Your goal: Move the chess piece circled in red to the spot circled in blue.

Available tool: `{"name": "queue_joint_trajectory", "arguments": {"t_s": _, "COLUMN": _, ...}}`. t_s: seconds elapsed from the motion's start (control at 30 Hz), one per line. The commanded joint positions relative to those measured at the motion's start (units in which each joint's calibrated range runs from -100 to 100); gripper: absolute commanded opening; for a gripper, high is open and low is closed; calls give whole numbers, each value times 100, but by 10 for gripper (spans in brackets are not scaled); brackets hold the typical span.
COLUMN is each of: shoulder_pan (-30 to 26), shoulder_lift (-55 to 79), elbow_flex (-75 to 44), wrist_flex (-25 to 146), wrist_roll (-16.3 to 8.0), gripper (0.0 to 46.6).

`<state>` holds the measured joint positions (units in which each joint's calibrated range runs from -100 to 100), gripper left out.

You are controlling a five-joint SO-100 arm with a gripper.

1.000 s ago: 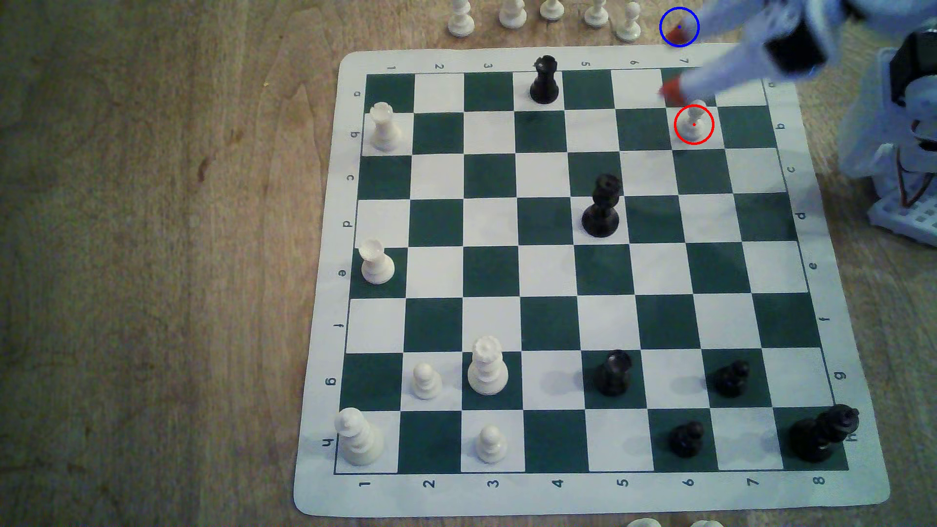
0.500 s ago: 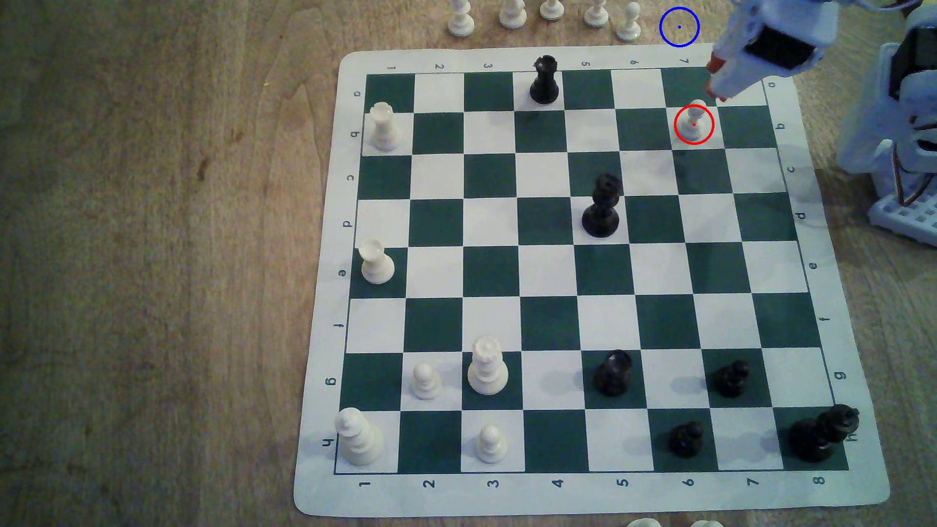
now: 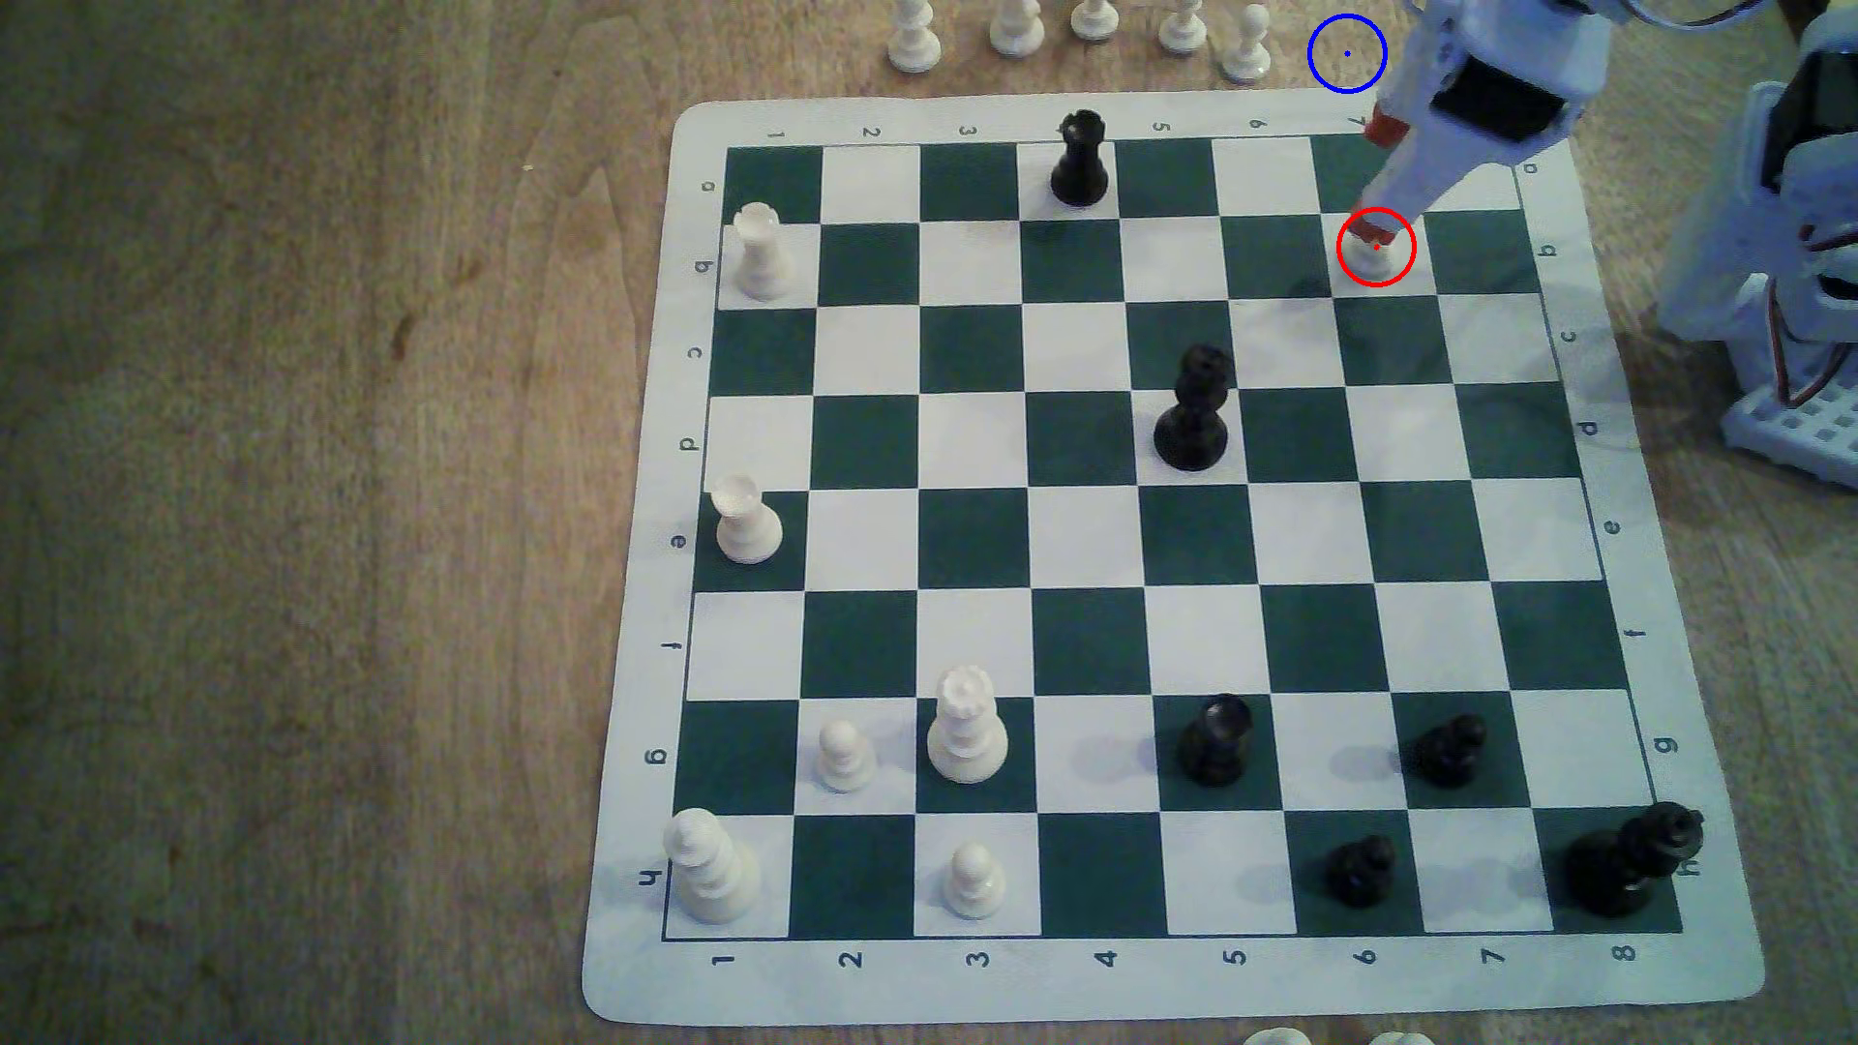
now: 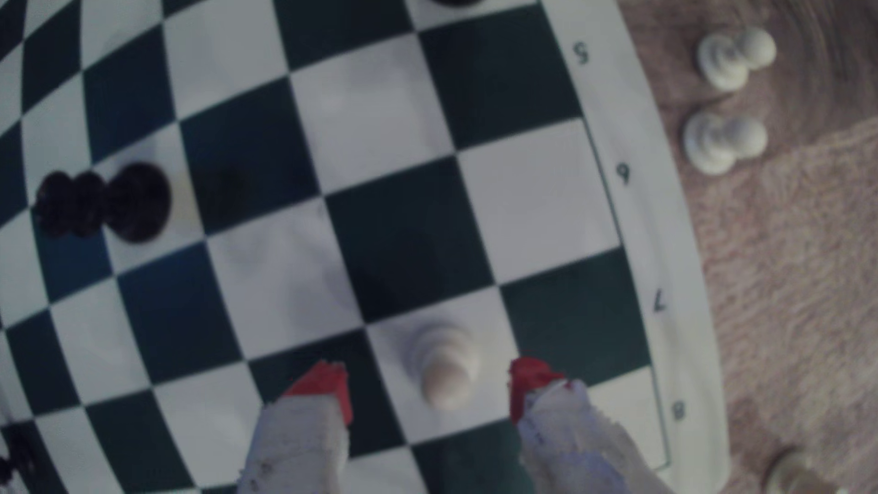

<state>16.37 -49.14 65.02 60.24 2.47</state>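
Note:
The chess piece circled in red is a small white pawn (image 3: pixel 1373 263) on a white square near the board's far right corner in the exterior view. My gripper (image 3: pixel 1379 181) hangs over it, open. One red-tipped finger covers the pawn's head; the other sits nearer the board's edge. In the wrist view the pawn (image 4: pixel 444 365) stands upright between the two red fingertips (image 4: pixel 328 384), with a gap on each side. The spot circled in blue (image 3: pixel 1347 53) is bare wood just beyond the board's far edge, with nothing on it.
Several white pieces (image 3: pixel 1096 30) stand in a row off the board (image 3: pixel 643 502), to the exterior view's left of the blue ring. Two of them show in the wrist view (image 4: pixel 727 57). A black piece (image 3: pixel 1081 161) stands on the far row. The arm's base (image 3: pixel 1790 301) is at the right.
The gripper drew back toward the exterior view's right, away from the blue ring, then came down over the pawn. The pawn has not moved.

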Motion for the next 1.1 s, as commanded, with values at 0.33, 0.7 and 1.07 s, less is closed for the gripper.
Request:
{"name": "queue_joint_trajectory", "arguments": {"t_s": 0.33, "shoulder_pan": -38, "shoulder_lift": 160, "elbow_flex": 388, "wrist_flex": -397, "wrist_roll": 10, "gripper": 153}}
{"name": "queue_joint_trajectory", "arguments": {"t_s": 0.7, "shoulder_pan": -22, "shoulder_lift": 279, "elbow_flex": 696, "wrist_flex": -930, "wrist_roll": -15, "gripper": 154}}
{"name": "queue_joint_trajectory", "arguments": {"t_s": 1.07, "shoulder_pan": -53, "shoulder_lift": 449, "elbow_flex": 832, "wrist_flex": -1143, "wrist_roll": -15, "gripper": 125}}
